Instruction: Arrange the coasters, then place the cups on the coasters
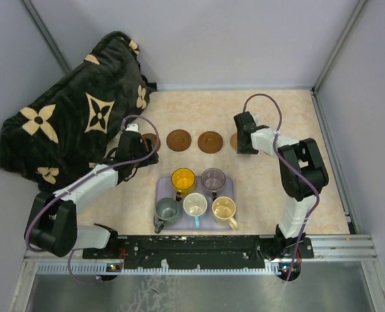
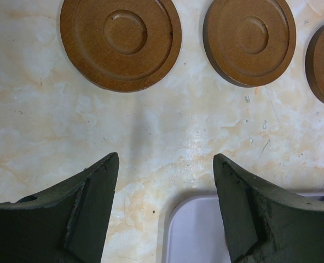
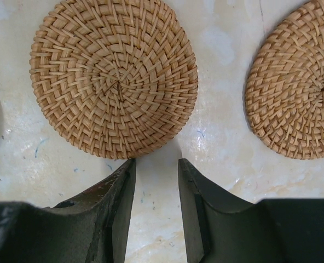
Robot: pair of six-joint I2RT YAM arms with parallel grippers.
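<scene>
Row of coasters (image 1: 179, 140), cups (image 1: 195, 205) on the tray (image 1: 163, 192).
Three brown wooden coasters (image 2: 121, 41) line the top of the left wrist view; two woven coasters (image 3: 114, 76) fill the top of the right wrist view. The five cups stand on the lavender tray at lower centre of the top view. The left fingers (image 2: 91, 208) are wide apart, empty, over the tabletop (image 2: 41, 120); the right fingers (image 3: 115, 213) are narrowly apart, gripping nothing.

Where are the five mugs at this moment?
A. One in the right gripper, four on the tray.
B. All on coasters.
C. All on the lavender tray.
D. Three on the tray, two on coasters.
C: all five mugs stand together on the lavender tray, while the coasters seen in the row beyond it are bare.
</scene>
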